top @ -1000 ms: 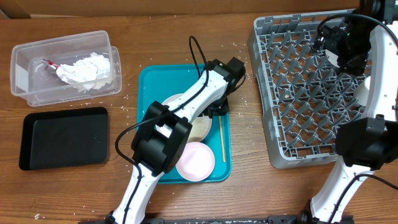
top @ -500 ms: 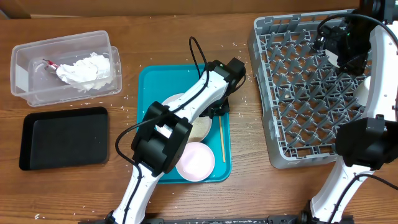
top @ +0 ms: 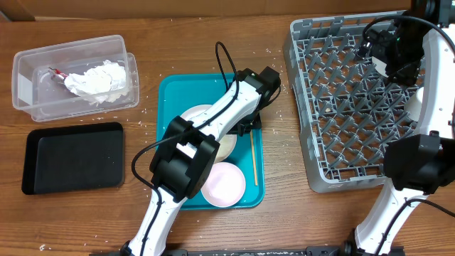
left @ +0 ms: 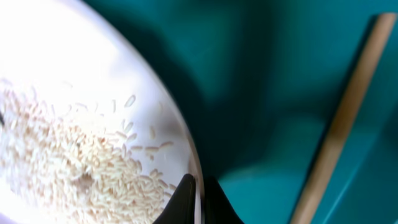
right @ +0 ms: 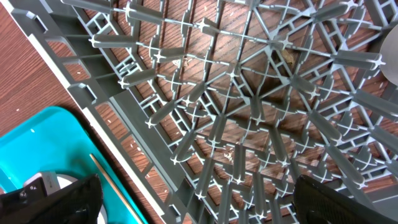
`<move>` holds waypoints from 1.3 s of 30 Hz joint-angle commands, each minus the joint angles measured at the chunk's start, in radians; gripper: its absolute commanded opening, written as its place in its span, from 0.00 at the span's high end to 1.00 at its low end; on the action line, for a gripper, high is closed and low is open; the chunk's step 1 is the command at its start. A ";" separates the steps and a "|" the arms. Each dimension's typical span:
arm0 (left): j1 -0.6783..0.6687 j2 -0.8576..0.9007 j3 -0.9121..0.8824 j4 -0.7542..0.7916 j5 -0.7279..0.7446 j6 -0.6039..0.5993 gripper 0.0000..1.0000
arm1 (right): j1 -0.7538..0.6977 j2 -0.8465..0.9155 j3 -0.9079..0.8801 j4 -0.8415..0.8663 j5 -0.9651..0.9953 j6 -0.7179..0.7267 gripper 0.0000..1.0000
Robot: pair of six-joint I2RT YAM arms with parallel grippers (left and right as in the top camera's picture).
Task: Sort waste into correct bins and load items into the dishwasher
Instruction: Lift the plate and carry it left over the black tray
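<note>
A white dish [left: 74, 74] with loose rice grains [left: 81, 165] lies in the teal tray [left: 280, 68]. My left gripper [left: 199, 186] is shut on its right rim, one black finger inside and one outside. From overhead the left gripper [top: 247, 126] sits at the right edge of that dish [top: 195, 115]. A pale pink bowl [top: 222, 183] rests at the tray's near end. The clear tub [top: 28, 85] holds crumpled napkins [top: 96, 78]; the black tray [top: 71, 156] lies in front of it. My right gripper [right: 199, 199] hangs open above the grey dish rack [right: 249, 93].
A thin wooden stick [top: 253, 158] lies along the right side of the teal tray [top: 174, 92], close to my left fingers. Rice grains are scattered on the wooden table [top: 281, 107] between tray and rack [top: 341, 107]. The right arm's elbow [top: 419, 163] overlaps the rack's near right corner.
My left gripper has closed onto the dish's rim, and the dish has shifted slightly under the arm. The right arm has not moved.
</note>
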 commanded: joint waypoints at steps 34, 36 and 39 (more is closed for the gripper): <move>0.100 -0.023 0.248 -0.455 -0.161 -0.174 0.96 | 0.000 -0.007 0.003 0.005 0.006 0.001 0.00; 0.135 -0.046 0.248 -0.455 -0.161 -0.174 0.96 | 0.000 -0.007 0.003 0.005 0.006 0.001 0.00; 0.193 -0.083 0.248 -0.455 -0.161 -0.173 0.96 | 0.000 -0.007 0.003 0.005 0.006 0.001 0.00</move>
